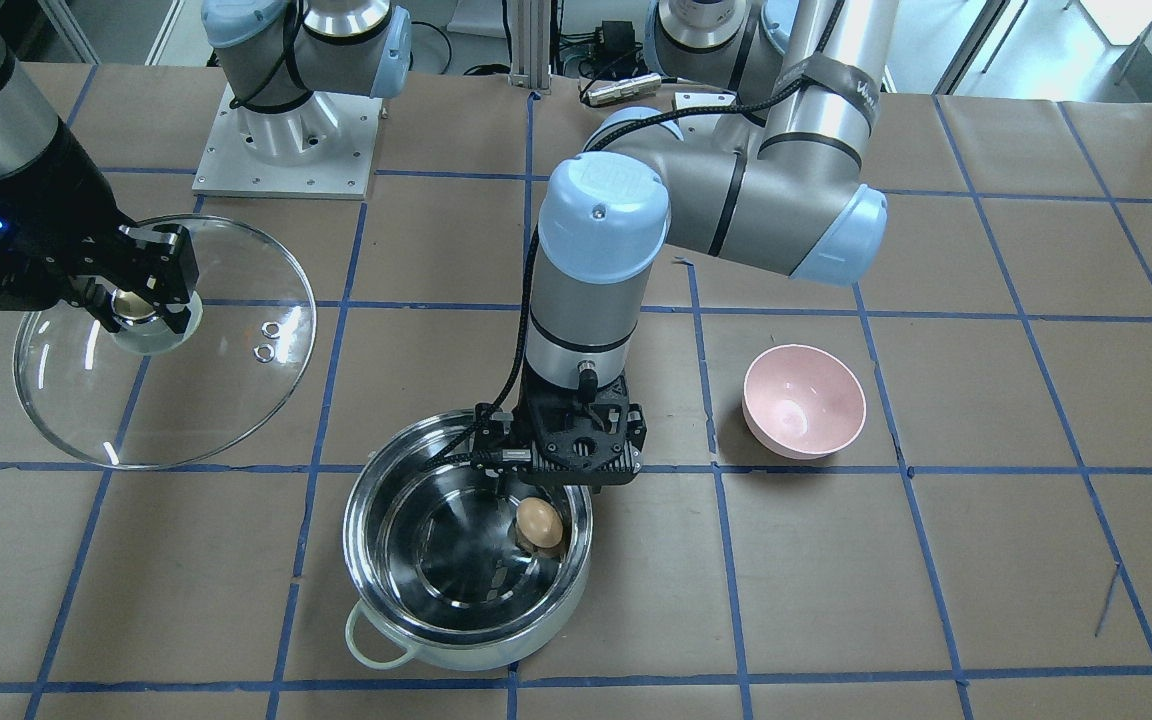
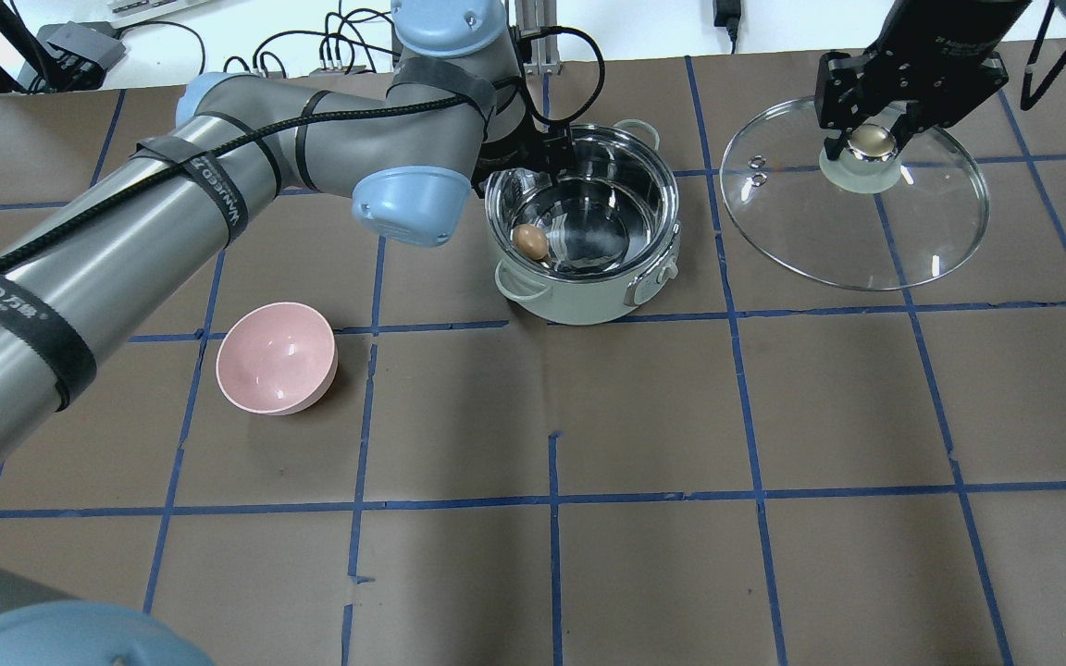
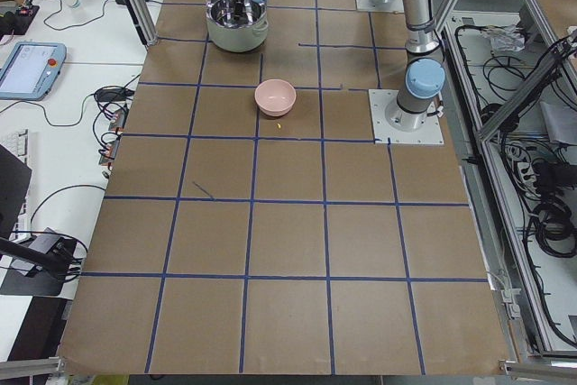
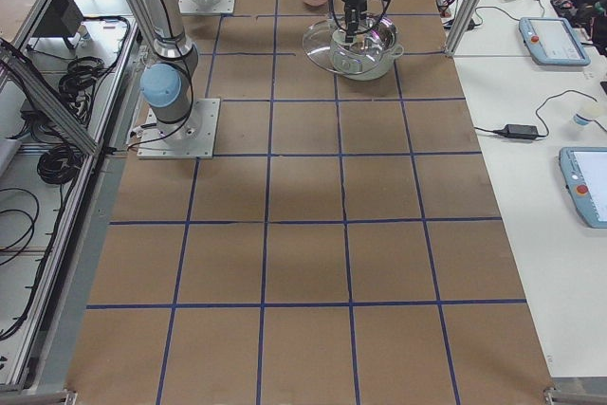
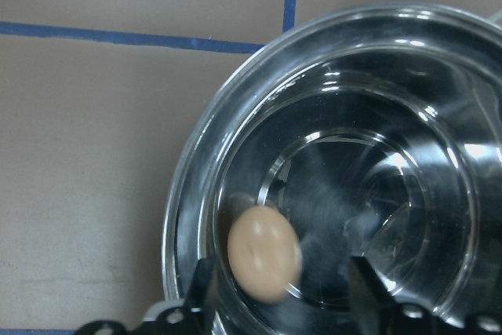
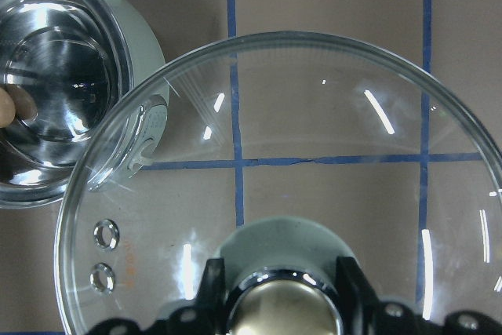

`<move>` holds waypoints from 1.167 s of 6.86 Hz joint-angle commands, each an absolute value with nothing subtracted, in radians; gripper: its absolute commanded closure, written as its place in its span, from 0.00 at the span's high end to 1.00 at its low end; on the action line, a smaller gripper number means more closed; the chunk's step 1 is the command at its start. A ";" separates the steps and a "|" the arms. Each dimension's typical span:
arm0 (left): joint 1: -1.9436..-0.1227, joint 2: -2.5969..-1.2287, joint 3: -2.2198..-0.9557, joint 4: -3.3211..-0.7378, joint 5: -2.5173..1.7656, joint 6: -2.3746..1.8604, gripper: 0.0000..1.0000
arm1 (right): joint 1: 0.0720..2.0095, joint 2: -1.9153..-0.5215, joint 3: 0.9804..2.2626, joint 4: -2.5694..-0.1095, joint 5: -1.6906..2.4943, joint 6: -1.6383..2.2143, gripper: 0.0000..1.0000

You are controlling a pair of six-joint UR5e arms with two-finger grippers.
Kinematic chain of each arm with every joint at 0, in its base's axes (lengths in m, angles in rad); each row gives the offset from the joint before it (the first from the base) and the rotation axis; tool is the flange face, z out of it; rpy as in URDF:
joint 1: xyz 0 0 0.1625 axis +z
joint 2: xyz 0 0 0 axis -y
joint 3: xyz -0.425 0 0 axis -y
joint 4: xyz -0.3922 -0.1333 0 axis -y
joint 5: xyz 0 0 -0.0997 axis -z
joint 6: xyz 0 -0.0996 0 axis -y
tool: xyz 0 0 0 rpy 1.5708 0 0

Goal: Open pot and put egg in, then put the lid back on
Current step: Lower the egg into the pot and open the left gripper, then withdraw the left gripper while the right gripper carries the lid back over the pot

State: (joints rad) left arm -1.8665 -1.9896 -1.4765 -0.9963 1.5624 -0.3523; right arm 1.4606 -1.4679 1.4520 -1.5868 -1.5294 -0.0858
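Overhead exterior shows us the pot [image 2: 588, 296] open at the far middle of the table, with the egg [image 2: 530, 241] inside against its left wall. Over it, the left gripper [image 5: 282, 268] has its fingers spread wider than the egg, so we judge the egg is not gripped. The right gripper [image 2: 871, 139] is clamped on the knob of the lid [image 2: 866, 231] and holds it off to the right of the pot. That probably keeps the opening free and the lid ready to go back on. The egg is a small, smooth, light-brown oval, blurred in the left wrist view and mirrored in the shiny steel.
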 commanded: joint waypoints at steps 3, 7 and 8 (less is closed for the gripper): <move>-1.674 -1.668 -1.479 -1.461 1.574 -0.152 1.00 | 1.543 -1.371 1.453 -1.743 -1.459 0.024 0.33; -1.597 -1.536 -1.523 -1.657 1.615 0.017 1.00 | 1.768 -1.183 1.356 -1.946 -1.508 0.249 0.33; -1.532 -1.534 -1.520 -1.655 1.596 0.032 1.00 | 1.816 -1.146 1.338 -1.962 -1.509 0.337 0.33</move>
